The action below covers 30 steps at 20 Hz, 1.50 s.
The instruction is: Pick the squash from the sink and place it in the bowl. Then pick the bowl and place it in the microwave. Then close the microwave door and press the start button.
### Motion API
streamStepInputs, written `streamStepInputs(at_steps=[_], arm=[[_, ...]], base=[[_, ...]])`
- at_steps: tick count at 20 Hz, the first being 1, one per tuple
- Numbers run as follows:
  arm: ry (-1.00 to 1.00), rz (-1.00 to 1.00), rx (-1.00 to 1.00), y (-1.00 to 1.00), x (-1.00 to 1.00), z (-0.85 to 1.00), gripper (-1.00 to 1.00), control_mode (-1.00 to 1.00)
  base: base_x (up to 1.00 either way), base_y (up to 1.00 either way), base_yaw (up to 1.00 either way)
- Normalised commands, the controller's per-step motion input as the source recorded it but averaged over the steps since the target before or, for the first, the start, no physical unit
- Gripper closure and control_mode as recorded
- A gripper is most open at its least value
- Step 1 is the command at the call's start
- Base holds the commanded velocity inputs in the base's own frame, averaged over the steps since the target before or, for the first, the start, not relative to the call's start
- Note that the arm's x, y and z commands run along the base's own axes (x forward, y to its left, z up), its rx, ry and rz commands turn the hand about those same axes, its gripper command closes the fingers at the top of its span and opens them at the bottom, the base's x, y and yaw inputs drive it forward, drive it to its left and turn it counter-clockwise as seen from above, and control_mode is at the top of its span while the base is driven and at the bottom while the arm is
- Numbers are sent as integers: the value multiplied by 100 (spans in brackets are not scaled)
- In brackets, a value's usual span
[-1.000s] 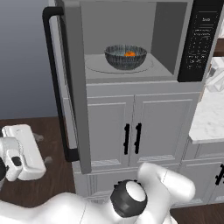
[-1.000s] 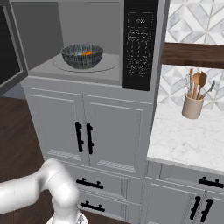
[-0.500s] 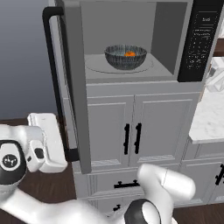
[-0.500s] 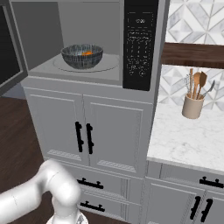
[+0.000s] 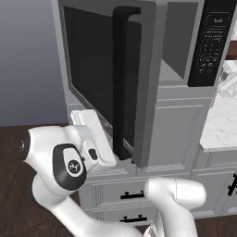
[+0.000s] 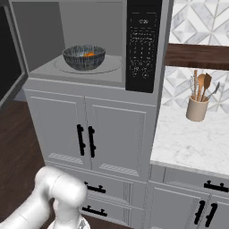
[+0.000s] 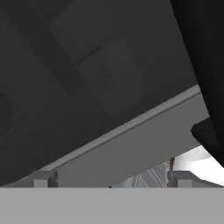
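— Grey cabinets are sitting under the microwave (image 6: 89, 44); where is the squash (image 6: 90, 54) sitting?
— Inside the bowl (image 6: 83, 57), on the microwave floor.
— And the tool (image 5: 92, 134)?
— Spread, holding nothing, pressing the door (image 5: 109, 78). I judge it's door-closing; next needs pushing until it's latching.

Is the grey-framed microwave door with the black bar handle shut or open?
Partly open: the microwave door stands swung out, and the ribbed grey bowl inside shows.
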Motion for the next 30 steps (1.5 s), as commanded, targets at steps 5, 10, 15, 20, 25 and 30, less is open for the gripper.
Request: streamStepInputs(at_steps=[5, 10, 15, 20, 25, 30], arm=[[0, 0, 0, -100, 38, 77, -100, -100], [0, 0, 0, -100, 77, 57, -100, -100], [0, 1, 0, -100, 93, 13, -100, -100], [0, 9, 0, -100, 95, 3, -100, -100], [0, 12, 0, -91, 99, 14, -100, -100], [0, 8, 0, -64, 95, 4, -100, -100]], base=[[0, 0, 0], [0, 0, 0], [0, 0, 0], [0, 0, 0], [0, 0, 0], [0, 0, 0]])
